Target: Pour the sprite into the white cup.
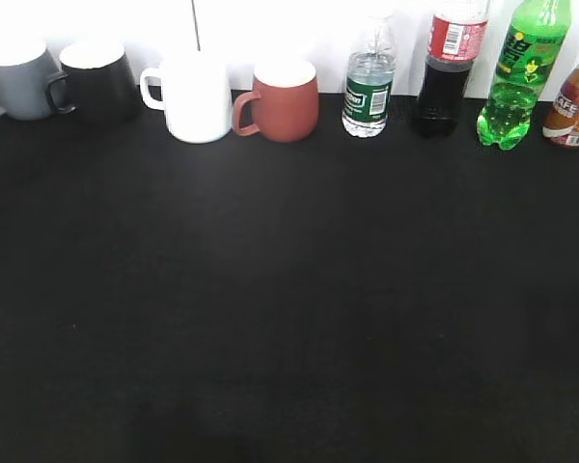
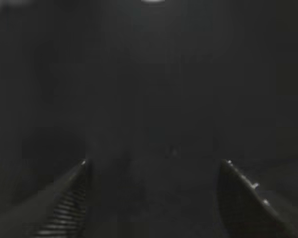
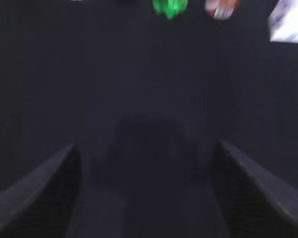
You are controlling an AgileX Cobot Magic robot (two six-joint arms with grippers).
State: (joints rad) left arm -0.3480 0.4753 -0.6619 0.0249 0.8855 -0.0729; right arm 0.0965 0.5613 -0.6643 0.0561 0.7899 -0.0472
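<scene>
Although no arm shows in the exterior view, each wrist view shows its own pincer: the left pincer [image 2: 151, 198] has its two fingers spread wide apart with only dark tabletop [image 1: 289, 309] between them, and the right pincer [image 3: 146, 193] is spread wide in the same way and holds nothing. The sprite bottle [image 1: 523, 72] stands upright at the far right of the back row, between the cola bottle [image 1: 449, 68] and a brown drink bottle [image 1: 574, 101] at the edge; in the right wrist view only its green bottom [image 3: 170, 7] shows at the top, blurred. The white cup [image 1: 195, 96] stands upright in the same row, just beside the reddish-brown mug [image 1: 282, 98], with its handle to the left, well apart from the sprite. I judge that the bottle is partly full, so it is rather heavy at the bottom, and its thin plastic wall is smooth and gives under pressure. The best hold is probably around the middle of the body, near the label, firm but not crushing. The cap seems to be out of view, so I cannot tell whether it is on.
</scene>
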